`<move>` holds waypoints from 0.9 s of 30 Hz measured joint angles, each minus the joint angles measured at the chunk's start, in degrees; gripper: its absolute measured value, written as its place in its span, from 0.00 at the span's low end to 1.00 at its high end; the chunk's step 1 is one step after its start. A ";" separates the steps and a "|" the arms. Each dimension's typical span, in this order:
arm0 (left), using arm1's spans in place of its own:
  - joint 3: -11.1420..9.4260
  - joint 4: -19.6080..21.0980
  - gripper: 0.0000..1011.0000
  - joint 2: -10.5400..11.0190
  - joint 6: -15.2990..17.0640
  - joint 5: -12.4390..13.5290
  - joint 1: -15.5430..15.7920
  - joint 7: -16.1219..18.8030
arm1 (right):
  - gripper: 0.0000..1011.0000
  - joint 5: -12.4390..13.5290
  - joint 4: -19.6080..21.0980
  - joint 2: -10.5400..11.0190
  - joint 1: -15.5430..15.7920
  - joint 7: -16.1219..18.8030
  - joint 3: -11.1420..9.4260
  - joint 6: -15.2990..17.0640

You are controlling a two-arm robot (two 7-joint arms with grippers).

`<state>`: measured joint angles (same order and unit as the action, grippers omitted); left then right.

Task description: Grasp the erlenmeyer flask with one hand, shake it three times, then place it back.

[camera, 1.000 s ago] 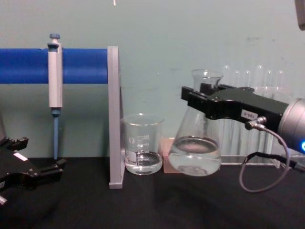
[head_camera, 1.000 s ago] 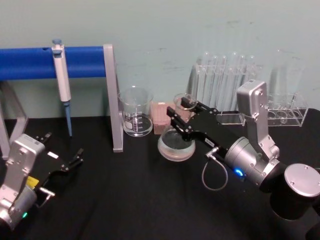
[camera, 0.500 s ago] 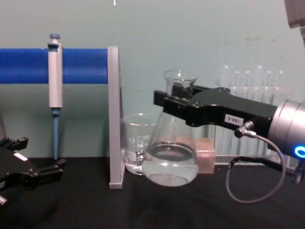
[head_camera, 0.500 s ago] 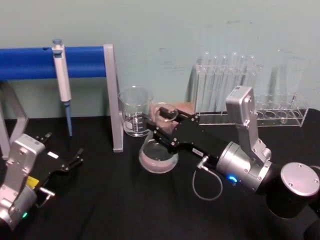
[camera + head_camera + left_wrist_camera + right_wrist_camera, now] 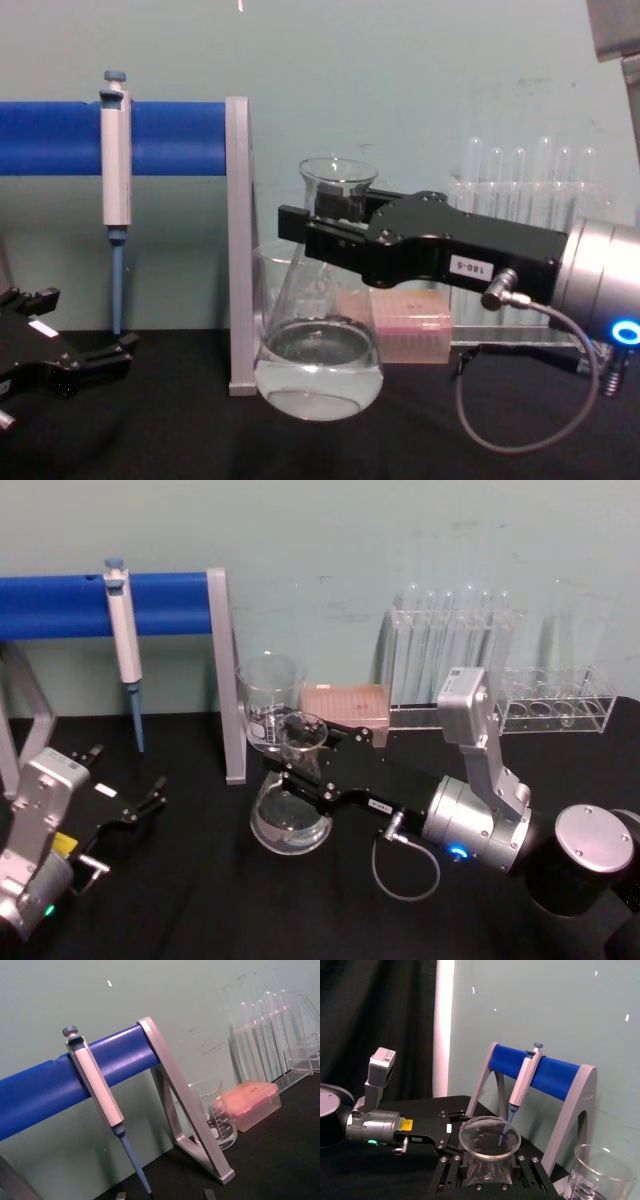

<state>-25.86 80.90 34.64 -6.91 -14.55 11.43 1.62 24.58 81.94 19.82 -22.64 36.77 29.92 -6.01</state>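
My right gripper (image 5: 335, 215) squeezes the erlenmeyer flask (image 5: 318, 350) tight by its neck; my left gripper (image 5: 128, 770) rests, fingers spread.

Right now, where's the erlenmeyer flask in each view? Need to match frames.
Head: erlenmeyer flask at centre, before the beaker, neck in the right end effector.
Chest: centre, just right of the grey stand post.
Right wrist: bottom centre, rim and neck.
Left wrist: post with beaker beside it.
Shared landmark: the grey stand post.
Parked: left end effector, head view's lower left.
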 joint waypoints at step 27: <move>0.00 0.00 0.99 0.00 0.00 0.00 0.00 0.00 | 0.45 -3.58 2.85 -1.68 4.45 -17.11 -5.48 3.56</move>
<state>-25.86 80.90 34.64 -6.91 -14.55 11.43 1.62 20.99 84.79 18.14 -18.20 19.67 24.44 -2.44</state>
